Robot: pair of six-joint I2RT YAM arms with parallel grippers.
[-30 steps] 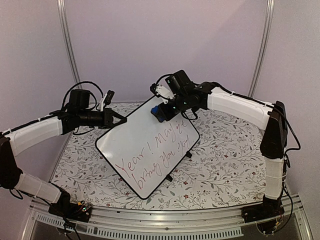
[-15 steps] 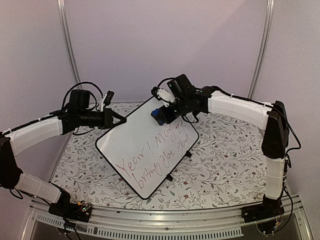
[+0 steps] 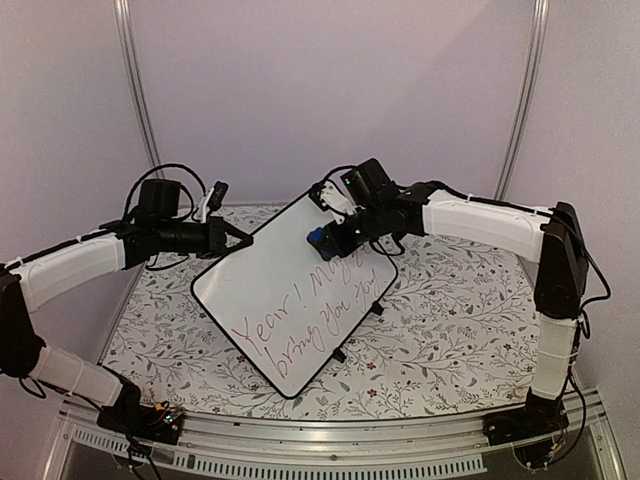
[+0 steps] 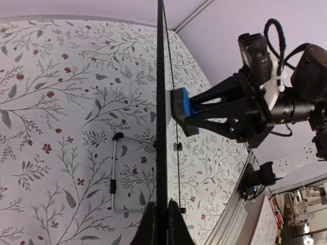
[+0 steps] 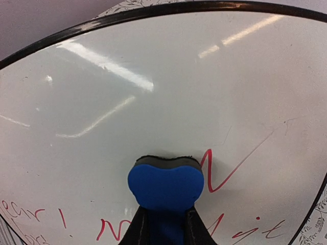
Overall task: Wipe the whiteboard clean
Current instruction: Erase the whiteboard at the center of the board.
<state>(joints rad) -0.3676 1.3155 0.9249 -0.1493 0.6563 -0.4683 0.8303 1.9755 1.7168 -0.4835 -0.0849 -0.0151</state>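
Note:
The whiteboard [image 3: 290,300] is a white board with a thin black rim, tilted up off the table, with red handwriting on its lower half. My left gripper [image 3: 243,238] is shut on its upper left edge; the left wrist view shows the board edge-on [image 4: 161,102] between the jaws [image 4: 163,217]. My right gripper [image 3: 325,238] is shut on a blue eraser [image 5: 166,182] whose dark felt face presses on the whiteboard [image 5: 153,76] just above the red writing. The eraser [image 4: 182,108] also shows touching the board's face in the left wrist view.
The table has a floral cloth [image 3: 450,320]. A thin wire stand [image 4: 115,173] and small black feet [image 3: 377,308] are on the board's back and lower edge. An aluminium rail [image 3: 330,440] runs along the near edge, with purple walls behind.
My right gripper with the eraser has slid down across the board's upper part toward the writing. The left arm and the board have held still.

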